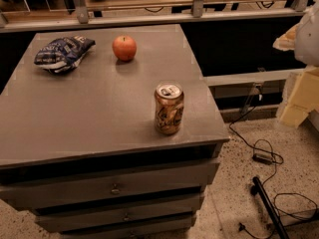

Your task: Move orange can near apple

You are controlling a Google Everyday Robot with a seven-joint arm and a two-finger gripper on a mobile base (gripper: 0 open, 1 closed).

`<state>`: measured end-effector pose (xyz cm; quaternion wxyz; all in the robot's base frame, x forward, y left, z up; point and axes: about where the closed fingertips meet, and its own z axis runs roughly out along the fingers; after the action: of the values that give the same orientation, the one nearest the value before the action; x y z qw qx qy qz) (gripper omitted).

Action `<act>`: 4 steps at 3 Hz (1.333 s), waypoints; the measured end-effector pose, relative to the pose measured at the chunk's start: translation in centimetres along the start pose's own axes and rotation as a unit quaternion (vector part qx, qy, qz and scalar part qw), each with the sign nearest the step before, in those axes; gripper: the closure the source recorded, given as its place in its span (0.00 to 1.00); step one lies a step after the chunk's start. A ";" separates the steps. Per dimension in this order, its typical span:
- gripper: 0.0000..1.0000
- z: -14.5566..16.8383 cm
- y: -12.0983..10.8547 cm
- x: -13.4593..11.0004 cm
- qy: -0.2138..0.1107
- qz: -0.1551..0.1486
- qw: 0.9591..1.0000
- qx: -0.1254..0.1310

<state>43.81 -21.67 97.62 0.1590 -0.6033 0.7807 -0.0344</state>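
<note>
The orange can (169,108) stands upright near the front right corner of the grey cabinet top (89,108), its silver top and pull tab showing. The red-orange apple (124,48) sits near the back of the top, left of the can and well apart from it. My gripper (298,78) is a pale, cream-coloured shape at the right edge of the view, off to the right of the cabinet and away from the can, holding nothing that I can see.
A blue-and-white snack bag (63,53) lies at the back left, left of the apple. The cabinet has drawers (114,188) below. Black cables (264,156) and a dark bar lie on the speckled floor at right. A railing (149,19) runs behind.
</note>
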 end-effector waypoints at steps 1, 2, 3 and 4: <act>0.00 -0.2 0.0 -0.3 -0.006 -0.006 1.000 0.005; 0.00 -0.4 0.2 -2.2 -0.051 -0.037 0.998 0.003; 0.00 -1.2 0.3 -7.3 -0.159 -0.116 0.980 0.009; 0.00 -3.5 3.9 -16.3 -0.297 -0.238 0.925 -0.014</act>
<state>42.77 -5.51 103.31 0.3621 -0.7563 0.5314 0.1204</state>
